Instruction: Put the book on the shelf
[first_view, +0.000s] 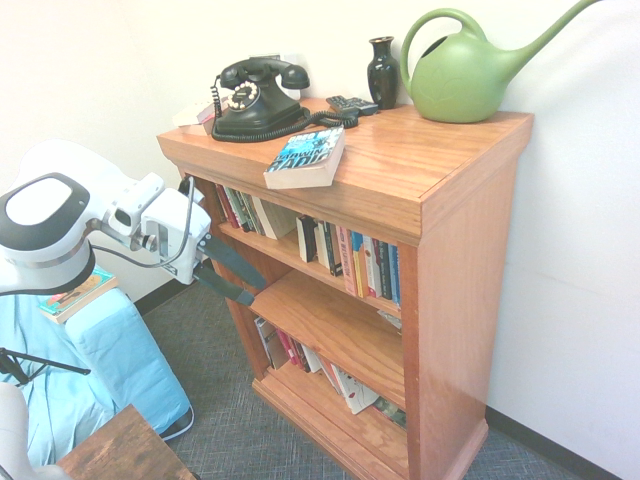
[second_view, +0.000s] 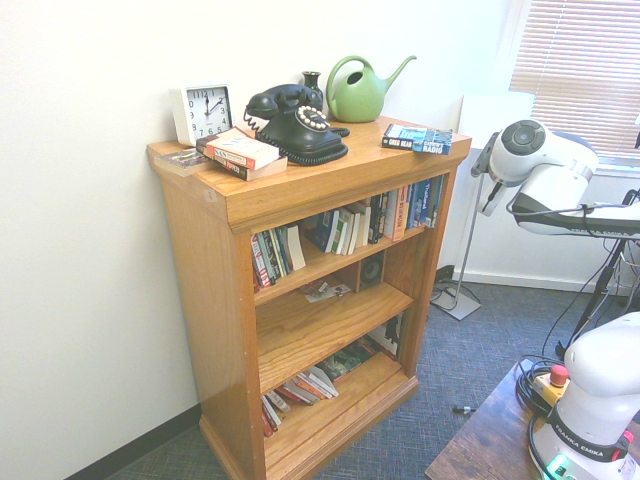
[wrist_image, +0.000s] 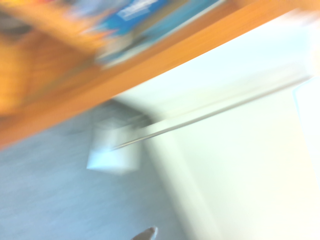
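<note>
Item, your book (first_view: 306, 157): lies flat on the top board of the shelf (first_view: 440, 260), near its front edge, cover up. Item, your tool (first_view: 228, 272): fingers spread wide, holding nothing, angled down beside the shelf's end panel. Also on top: black telephone (first_view: 255, 100), green watering can (first_view: 470, 70), clock (second_view: 204, 112).

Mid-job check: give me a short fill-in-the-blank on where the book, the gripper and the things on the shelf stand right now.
1. The book lies flat on the shelf's ____ board.
2. The gripper holds ____.
3. The green watering can stands beside a black ____.
4. The book's nearest neighbour is a black rotary ____.

Missing words: top; nothing; vase; telephone
</note>
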